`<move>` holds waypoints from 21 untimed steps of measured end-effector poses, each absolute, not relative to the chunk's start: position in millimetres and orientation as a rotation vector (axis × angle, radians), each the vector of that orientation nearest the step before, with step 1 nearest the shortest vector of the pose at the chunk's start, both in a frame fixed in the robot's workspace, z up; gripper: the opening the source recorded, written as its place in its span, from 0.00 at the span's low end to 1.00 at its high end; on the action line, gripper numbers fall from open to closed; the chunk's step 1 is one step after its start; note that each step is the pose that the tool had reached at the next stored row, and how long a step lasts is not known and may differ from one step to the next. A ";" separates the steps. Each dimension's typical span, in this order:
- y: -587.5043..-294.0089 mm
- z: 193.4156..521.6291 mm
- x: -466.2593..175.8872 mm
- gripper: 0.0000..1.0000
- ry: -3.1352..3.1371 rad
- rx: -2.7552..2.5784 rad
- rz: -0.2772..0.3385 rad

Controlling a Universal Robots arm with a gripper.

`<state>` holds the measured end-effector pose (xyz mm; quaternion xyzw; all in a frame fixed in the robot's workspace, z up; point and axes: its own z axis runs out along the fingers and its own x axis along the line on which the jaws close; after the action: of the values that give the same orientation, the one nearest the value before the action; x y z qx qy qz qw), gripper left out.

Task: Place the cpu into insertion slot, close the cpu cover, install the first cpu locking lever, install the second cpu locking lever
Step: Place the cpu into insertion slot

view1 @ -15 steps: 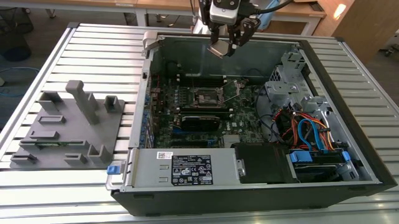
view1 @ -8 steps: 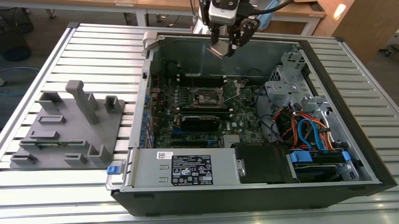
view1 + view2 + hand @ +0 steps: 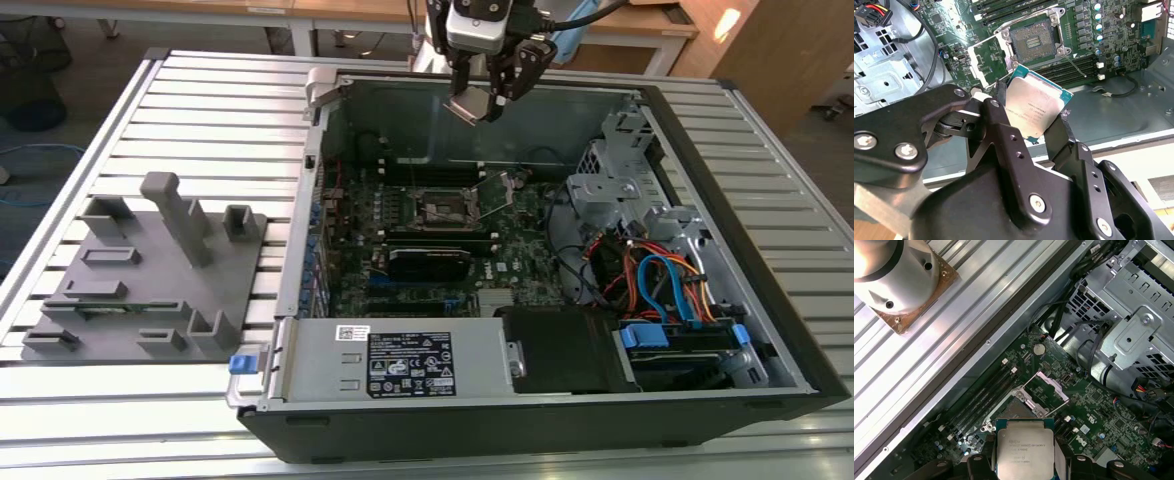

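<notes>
We note a slatted metal table (image 3: 200, 110), an open computer case (image 3: 534, 425) lying on it, insertion slot (image 3: 442, 208) bare, cpu cover (image 3: 503, 193) raised, gripper (image 3: 483, 100) hanging above the case's far wall, fingers clamped on the tilted cpu (image 3: 1036, 107), wooden desks (image 3: 641, 22) beyond.

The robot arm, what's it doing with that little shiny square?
The gripper is shut on the cpu, holding it tilted above the open computer case. On the board below, the insertion slot sits empty with the cpu cover flipped up. The chip isn't in yet.
</notes>
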<state>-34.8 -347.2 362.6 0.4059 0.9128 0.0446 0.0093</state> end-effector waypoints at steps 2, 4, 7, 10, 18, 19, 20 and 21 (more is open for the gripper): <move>-347.2 362.6 -34.8 0.54 2.850 1.269 0.139; -347.2 362.6 -34.9 0.54 2.848 1.273 0.139; -347.2 362.5 -34.8 0.54 2.843 1.283 0.139; -347.2 362.5 -34.8 0.54 2.837 1.296 0.139; -347.2 362.1 -34.8 0.54 2.807 1.356 0.138; -347.2 362.0 -34.8 0.54 2.802 1.366 0.138; -347.2 362.0 -34.8 0.54 2.796 1.377 0.138; -347.2 361.9 -34.8 0.54 2.790 1.388 0.138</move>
<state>-34.8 -347.2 361.9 0.4449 0.8944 0.0441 0.0112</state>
